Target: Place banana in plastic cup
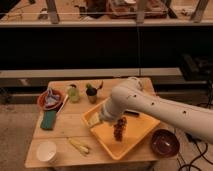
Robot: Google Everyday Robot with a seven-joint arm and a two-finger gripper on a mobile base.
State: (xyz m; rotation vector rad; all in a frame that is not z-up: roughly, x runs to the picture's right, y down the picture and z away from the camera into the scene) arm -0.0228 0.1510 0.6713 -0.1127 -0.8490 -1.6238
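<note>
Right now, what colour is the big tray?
The tray is orange-yellow, seen in the camera view; the tool hangs above it.

No legible text, label or number anywhere

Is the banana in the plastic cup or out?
Out: the banana lies at the table front, apart from the plastic cup; the hand hangs over the tray.

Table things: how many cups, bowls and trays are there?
Cups: 2, white cup and plastic cup
Bowls: 2, red bowl and dark bowl
Trays: 1, orange tray under the claw
Total: 5
</note>
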